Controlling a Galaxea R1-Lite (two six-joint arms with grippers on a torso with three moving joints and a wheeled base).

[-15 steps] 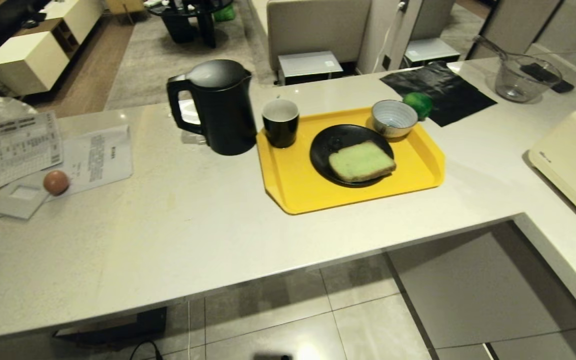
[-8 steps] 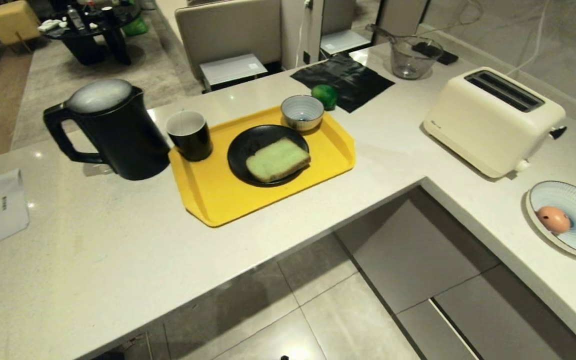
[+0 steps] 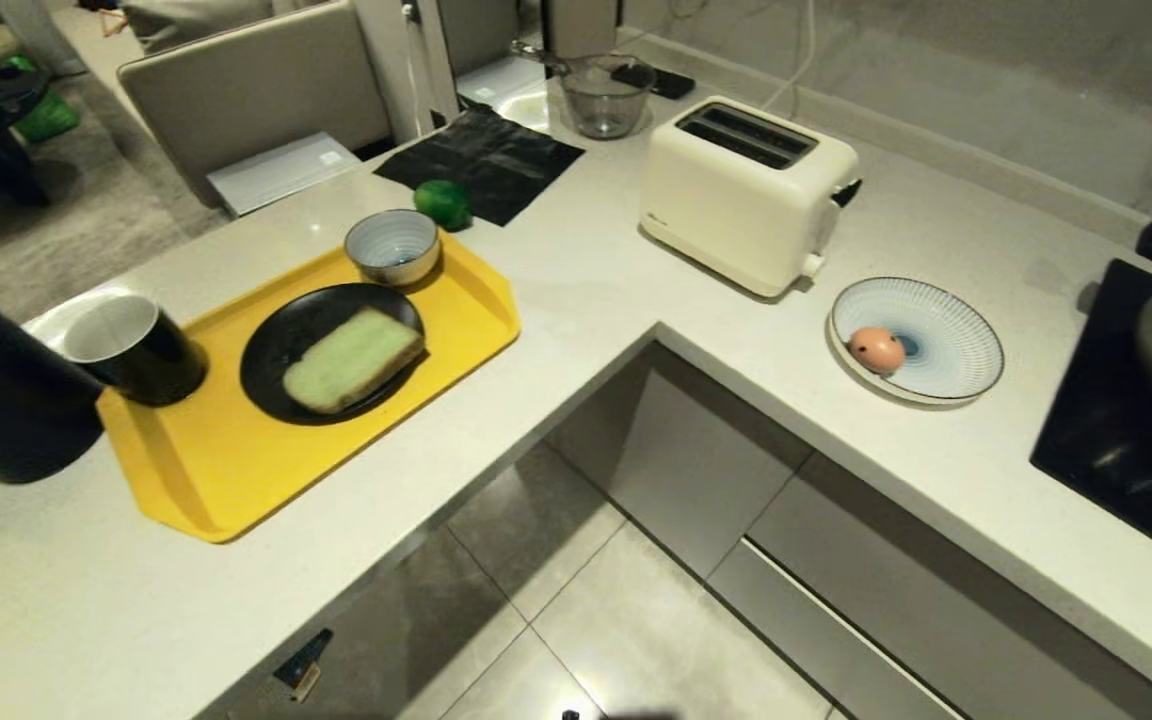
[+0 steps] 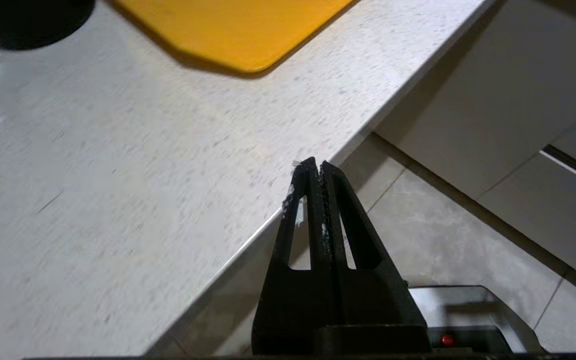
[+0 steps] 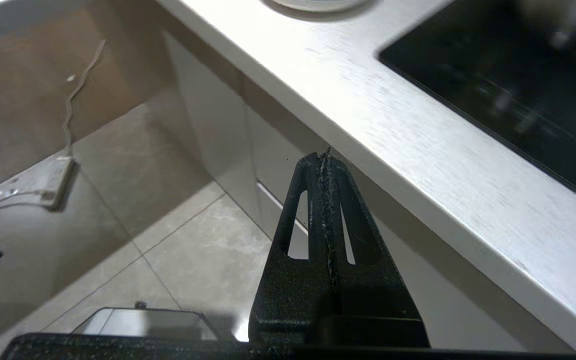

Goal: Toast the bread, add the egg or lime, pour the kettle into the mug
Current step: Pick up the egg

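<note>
Bread (image 3: 352, 359) lies on a black plate (image 3: 276, 350) on the yellow tray (image 3: 226, 470), far beyond the closed, empty left gripper (image 4: 315, 167), with mug (image 3: 134, 348) at the tray's left end, toaster (image 3: 746, 193) and egg (image 3: 876, 350) farther right, above the closed right gripper (image 5: 325, 157).
</note>
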